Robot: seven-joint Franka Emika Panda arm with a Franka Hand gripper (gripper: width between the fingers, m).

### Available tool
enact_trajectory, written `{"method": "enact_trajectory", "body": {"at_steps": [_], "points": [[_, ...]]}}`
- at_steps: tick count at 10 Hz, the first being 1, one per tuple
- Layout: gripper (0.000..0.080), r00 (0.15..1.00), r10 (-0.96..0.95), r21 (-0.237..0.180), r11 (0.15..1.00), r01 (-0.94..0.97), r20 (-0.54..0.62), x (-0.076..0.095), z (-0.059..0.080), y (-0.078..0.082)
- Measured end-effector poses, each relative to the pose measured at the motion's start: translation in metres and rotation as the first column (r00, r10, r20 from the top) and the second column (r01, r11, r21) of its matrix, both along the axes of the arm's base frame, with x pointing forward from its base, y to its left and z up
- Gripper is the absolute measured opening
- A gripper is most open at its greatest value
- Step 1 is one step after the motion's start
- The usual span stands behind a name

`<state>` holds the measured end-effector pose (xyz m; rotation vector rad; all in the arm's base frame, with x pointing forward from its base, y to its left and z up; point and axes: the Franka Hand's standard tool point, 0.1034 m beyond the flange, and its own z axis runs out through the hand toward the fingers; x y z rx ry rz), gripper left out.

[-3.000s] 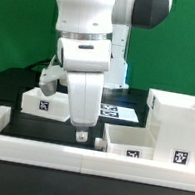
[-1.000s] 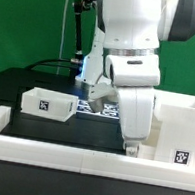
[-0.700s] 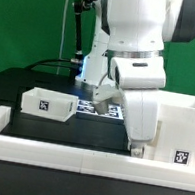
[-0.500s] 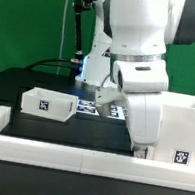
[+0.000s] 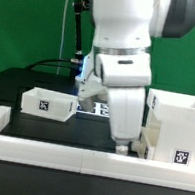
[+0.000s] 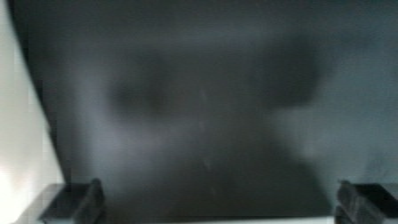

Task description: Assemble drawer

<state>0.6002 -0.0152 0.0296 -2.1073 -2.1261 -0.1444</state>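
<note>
The tall white casing [image 5: 178, 126] stands at the exterior view's right with a tag on its front. One shallow white tray [image 5: 47, 103] with a tag lies at the exterior view's left. The second tray is pushed into the casing; its front shows just right of my gripper. My gripper [image 5: 123, 144] hangs low over the black table, just to the left of the casing in the exterior view. In the blurred wrist view my gripper [image 6: 221, 200] is open: its two dark fingertips [image 6: 73, 200] stand far apart over bare dark table, with nothing between them.
The long low white border rail [image 5: 66, 156] runs along the front and up the exterior view's left side. The marker board [image 5: 106, 110] lies behind the arm. A white strip [image 6: 16, 120] shows at one edge of the wrist view.
My gripper moved across to the casing, then in the last half second shifted back toward the exterior view's left. The tray that lay by the casing is now pushed into it.
</note>
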Motion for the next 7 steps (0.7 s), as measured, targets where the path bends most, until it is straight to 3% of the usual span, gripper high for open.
{"method": "enact_trajectory", "body": {"at_steps": [1,4,7], "points": [[0.0649,0.999,-0.028,-0.012,1.0,0.028,0.015,0.005,0.008,-0.021],[0.0649,0.994,-0.092,-0.033,0.995,0.094,0.057,-0.003,0.026,-0.05],[0.0649,0.979,-0.176,-0.053,0.982,0.182,0.104,-0.024,0.045,-0.053]]}}
